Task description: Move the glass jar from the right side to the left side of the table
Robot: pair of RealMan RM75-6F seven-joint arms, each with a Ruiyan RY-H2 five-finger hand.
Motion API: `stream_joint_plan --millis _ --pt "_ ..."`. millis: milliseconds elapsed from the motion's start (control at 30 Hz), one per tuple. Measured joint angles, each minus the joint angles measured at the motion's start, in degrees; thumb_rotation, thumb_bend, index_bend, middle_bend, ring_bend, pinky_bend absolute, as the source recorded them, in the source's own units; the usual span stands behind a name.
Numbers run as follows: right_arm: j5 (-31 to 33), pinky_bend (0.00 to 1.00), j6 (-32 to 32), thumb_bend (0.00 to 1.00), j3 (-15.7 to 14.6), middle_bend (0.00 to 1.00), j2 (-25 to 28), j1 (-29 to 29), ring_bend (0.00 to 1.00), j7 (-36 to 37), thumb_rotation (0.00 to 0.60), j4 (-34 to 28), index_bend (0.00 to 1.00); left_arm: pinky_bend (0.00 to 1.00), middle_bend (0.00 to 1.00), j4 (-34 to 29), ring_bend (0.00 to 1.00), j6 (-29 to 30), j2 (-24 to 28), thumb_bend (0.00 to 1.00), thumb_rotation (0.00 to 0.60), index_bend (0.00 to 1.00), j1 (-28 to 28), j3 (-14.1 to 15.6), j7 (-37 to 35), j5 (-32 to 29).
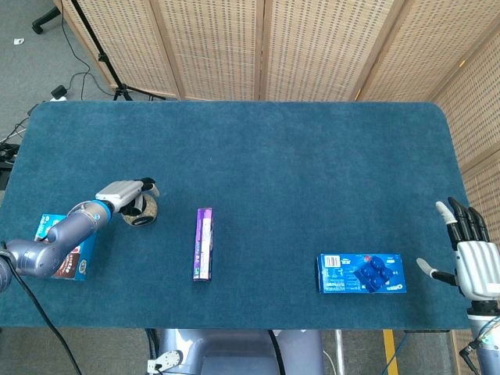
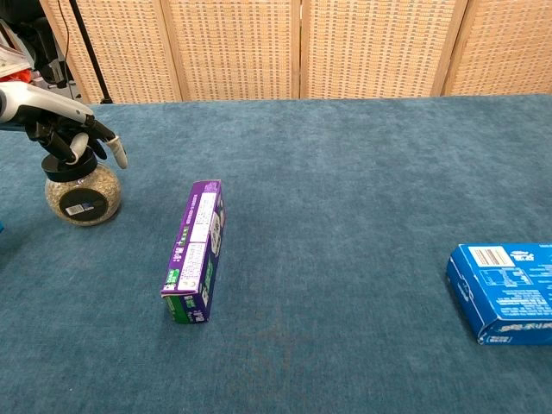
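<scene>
A round glass jar (image 2: 83,195) with a black lid, filled with pale grains and bearing a small white label, is seen upright on the blue carpeted table (image 1: 297,180), on its left side and about midway between front and back. The left hand (image 2: 71,138) is placed over the jar's lid, with its fingers (image 2: 118,153) curled down around the top; whether the lid is actually gripped or merely touched cannot be told from either view. In the head view the same left hand (image 1: 125,192) is seen covering most of the jar (image 1: 142,212). A long, narrow purple carton (image 2: 197,247) is laid flat on the table to the right of the jar, well apart from it. A flat blue box (image 1: 361,273) printed with biscuits is found near the front-right of the table. A smaller blue and brown box (image 1: 64,248) lies under the left forearm at the table's left edge. The right hand (image 1: 473,254) is held off the table's right edge, empty, with its fingers spread upward.
</scene>
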Motion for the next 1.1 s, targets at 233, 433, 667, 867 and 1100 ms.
stream_joint_plan --millis 233,433,667,867,1100 --pt "-0.1 0.0 0.2 0.0 0.0 0.0 0.2 -0.1 0.0 0.4 0.6 -0.1 0.0 0.26 0.13 -3.9 0.12 0.1 1.8 1.0 0.6 0.29 2.5 -0.8 -1.1 4.8" --pt "-0.3 0.0 0.6 0.0 0.0 0.0 0.3 -0.2 0.0 0.5 0.6 -0.1 0.0 0.26 0.13 -7.2 0.12 0.5 2.9 1.0 0.6 0.29 4.4 -1.0 -1.4 9.0" --pt "-0.4 0.0 0.9 0.0 0.0 0.0 0.4 -0.4 0.0 0.5 0.6 -0.3 0.0 0.26 0.13 -10.3 0.12 0.7 3.5 1.0 0.6 0.29 6.1 -1.5 -2.2 13.7" --pt "-0.5 0.0 1.0 0.0 0.0 0.0 0.4 -0.5 0.0 0.4 0.6 -0.4 0.0 0.26 0.13 -13.1 0.12 0.6 4.4 1.0 0.6 0.29 7.2 -2.0 -3.4 16.7" --pt "-0.5 0.0 1.1 0.0 0.0 0.0 0.4 -0.5 0.0 0.5 0.6 -0.4 0.0 0.22 0.08 -14.3 0.07 0.4 5.6 1.0 0.6 0.29 7.5 -2.1 -3.8 18.8"
